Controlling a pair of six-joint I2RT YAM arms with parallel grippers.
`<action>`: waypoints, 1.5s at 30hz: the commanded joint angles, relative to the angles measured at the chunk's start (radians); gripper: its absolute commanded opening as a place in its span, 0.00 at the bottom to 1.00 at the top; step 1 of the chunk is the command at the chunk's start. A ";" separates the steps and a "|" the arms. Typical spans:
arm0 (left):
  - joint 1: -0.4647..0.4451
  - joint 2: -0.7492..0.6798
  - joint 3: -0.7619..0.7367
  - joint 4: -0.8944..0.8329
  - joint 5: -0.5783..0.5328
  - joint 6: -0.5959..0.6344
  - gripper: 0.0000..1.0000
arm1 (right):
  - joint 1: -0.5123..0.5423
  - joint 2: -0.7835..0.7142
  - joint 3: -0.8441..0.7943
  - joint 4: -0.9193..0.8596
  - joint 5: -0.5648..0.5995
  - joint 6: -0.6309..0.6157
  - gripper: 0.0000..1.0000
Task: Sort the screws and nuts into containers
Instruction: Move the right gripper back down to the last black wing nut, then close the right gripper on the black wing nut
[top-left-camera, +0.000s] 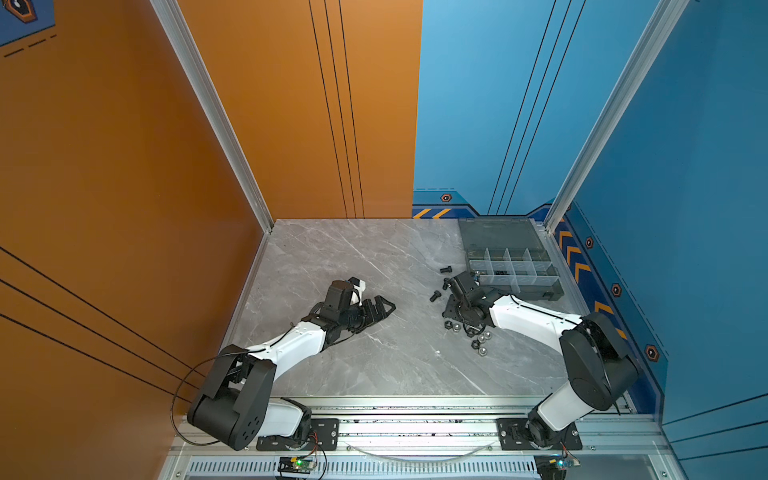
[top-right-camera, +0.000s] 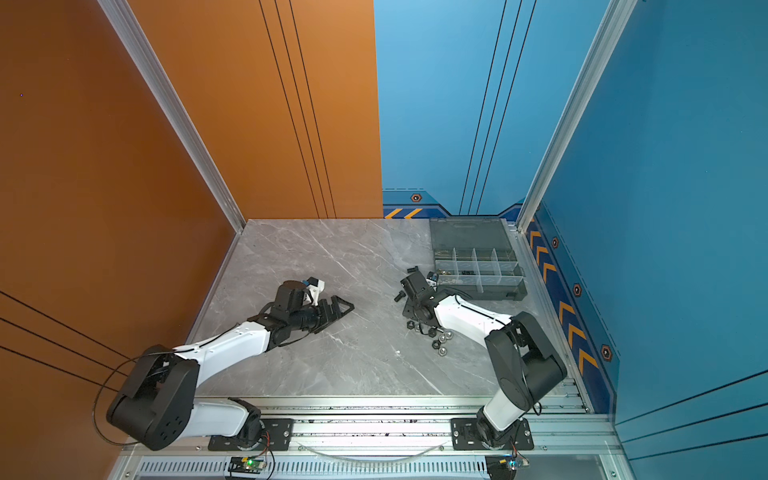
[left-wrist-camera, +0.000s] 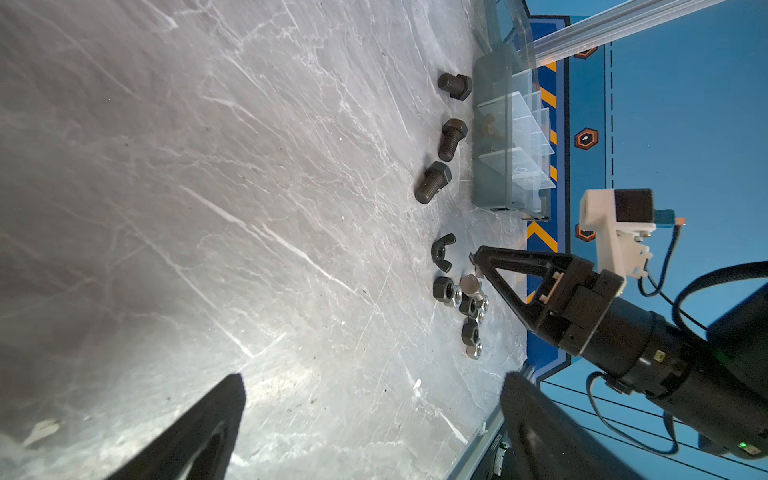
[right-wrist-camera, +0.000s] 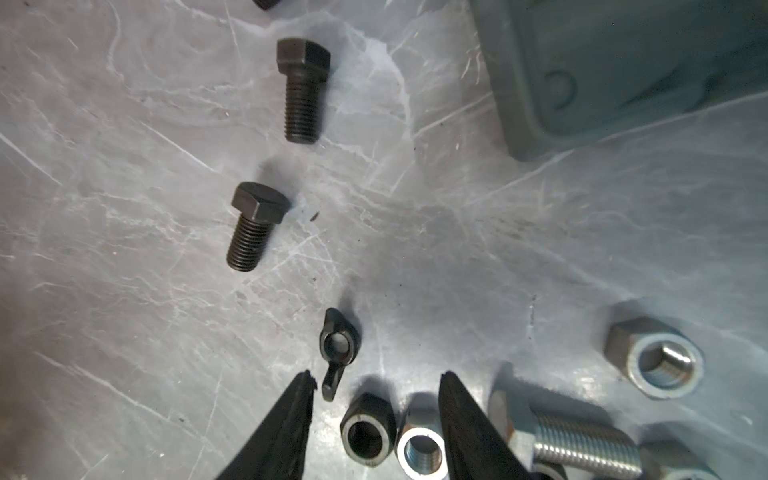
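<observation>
The right end effector (right-wrist-camera: 376, 384) hangs low over the loose hardware, its tips pointing down at the desk (top-left-camera: 353, 257). Its jaws stand apart and it grasps nothing. Between its two fingers a black hex nut (right-wrist-camera: 368, 432) and a silver hex nut (right-wrist-camera: 422, 451) lie side by side on the desk. A black wing nut (right-wrist-camera: 338, 353) lies just beside one fingertip, and a silver bolt (right-wrist-camera: 573, 440) lies near the other finger. In both top views this pile is at about 4 o'clock from the middle of the desk. Three black hex bolts (left-wrist-camera: 432, 183) lie at 11 o'clock from the pile. The organizer box (top-left-camera: 528, 291) sits in the 2 o'clock corner of the desk, with its lid (top-left-camera: 498, 235) open on the far side. Some brass-coloured pieces (left-wrist-camera: 490, 124) show through the wall of one compartment. The left end effector (top-left-camera: 386, 308) is at 9 o'clock from the middle, released, with its fingers wide apart and nothing between them.
</observation>
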 joint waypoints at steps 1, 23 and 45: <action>-0.005 0.009 0.021 -0.021 -0.015 0.009 0.98 | 0.019 0.051 0.046 0.024 0.049 0.035 0.52; -0.002 0.017 0.016 -0.002 -0.005 0.010 0.98 | 0.009 0.192 0.154 0.006 0.053 -0.019 0.36; 0.007 0.011 -0.009 0.017 -0.005 0.006 0.98 | 0.004 0.235 0.156 0.016 0.043 -0.034 0.14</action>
